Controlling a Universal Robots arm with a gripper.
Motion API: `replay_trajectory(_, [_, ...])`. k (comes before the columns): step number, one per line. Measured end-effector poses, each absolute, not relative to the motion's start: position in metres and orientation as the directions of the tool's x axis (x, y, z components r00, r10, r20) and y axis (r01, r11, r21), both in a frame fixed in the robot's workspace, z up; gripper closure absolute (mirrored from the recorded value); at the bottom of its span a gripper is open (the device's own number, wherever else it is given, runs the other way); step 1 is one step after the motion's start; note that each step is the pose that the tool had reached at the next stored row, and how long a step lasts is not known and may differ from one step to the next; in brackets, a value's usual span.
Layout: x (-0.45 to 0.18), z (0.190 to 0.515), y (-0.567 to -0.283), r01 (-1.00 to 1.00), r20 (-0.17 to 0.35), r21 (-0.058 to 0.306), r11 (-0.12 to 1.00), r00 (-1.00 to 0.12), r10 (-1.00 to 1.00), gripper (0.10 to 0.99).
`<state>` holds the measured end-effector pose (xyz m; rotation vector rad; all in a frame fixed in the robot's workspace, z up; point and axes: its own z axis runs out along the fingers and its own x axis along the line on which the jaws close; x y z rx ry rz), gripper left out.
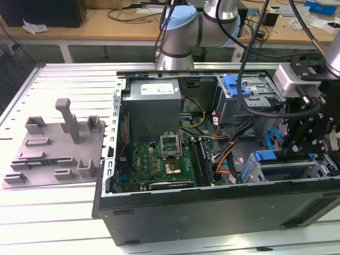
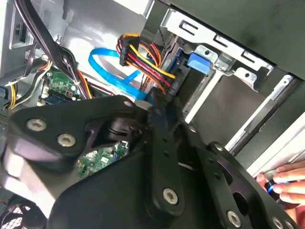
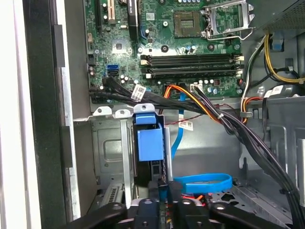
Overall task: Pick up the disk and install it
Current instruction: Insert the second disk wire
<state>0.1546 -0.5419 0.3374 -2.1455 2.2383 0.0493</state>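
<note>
1. The gripper [image 3: 162, 192] hangs low inside the open computer case [image 1: 159, 223], right at the metal drive cage [image 3: 107, 143]. I think that is so the disk can slide into its slot.
2. The disk [image 3: 147, 140] sits in that cage, at the exterior view's right, just beside the gripper. It may be touching it.
3. The gripper is nearly closed, but I cannot tell if it is squeezing anything; its own black body hides that.
4. The disk stands on its edge. Its blue bracket faces out, with a thin dark side below.
</note>
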Motion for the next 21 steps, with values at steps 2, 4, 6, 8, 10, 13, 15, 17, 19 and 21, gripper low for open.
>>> replay_trajectory(2, [0.155, 0.341, -0.542, -0.999, -0.051, -0.005, 0.042, -0.042, -0.998, 0.792])
replay_trajectory(4, [0.155, 0.346, -0.542, -0.999, -0.051, -0.006, 0.042, -0.042, -0.998, 0.725])
replay_trajectory(6, [0.155, 0.353, -0.542, -0.999, -0.051, -0.006, 0.042, -0.042, -0.998, 0.725])
replay_trajectory(8, [0.155, 0.36, -0.542, -0.999, -0.051, -0.007, 0.042, -0.042, -0.998, 0.725])
replay_trajectory(10, [0.155, 0.374, -0.542, -0.999, -0.051, -0.007, 0.042, -0.042, -0.998, 0.725])
replay_trajectory(13, [0.155, 0.385, -0.542, -0.999, -0.051, -0.008, 0.042, -0.042, -0.998, 0.725])
replay_trajectory(15, [0.155, 0.386, -0.542, -0.999, -0.051, -0.008, 0.042, -0.042, -0.998, 0.725])
replay_trajectory(17, [0.155, 0.386, -0.542, -0.999, -0.049, -0.008, 0.042, -0.042, -0.998, 0.725])
replay_trajectory(19, [0.155, 0.386, -0.542, -0.999, -0.042, -0.008, 0.042, -0.042, -0.998, 0.871])
replay_trajectory(21, [0.155, 0.386, -0.542, -0.999, -0.042, -0.008, 0.042, -0.042, -0.998, 0.98])
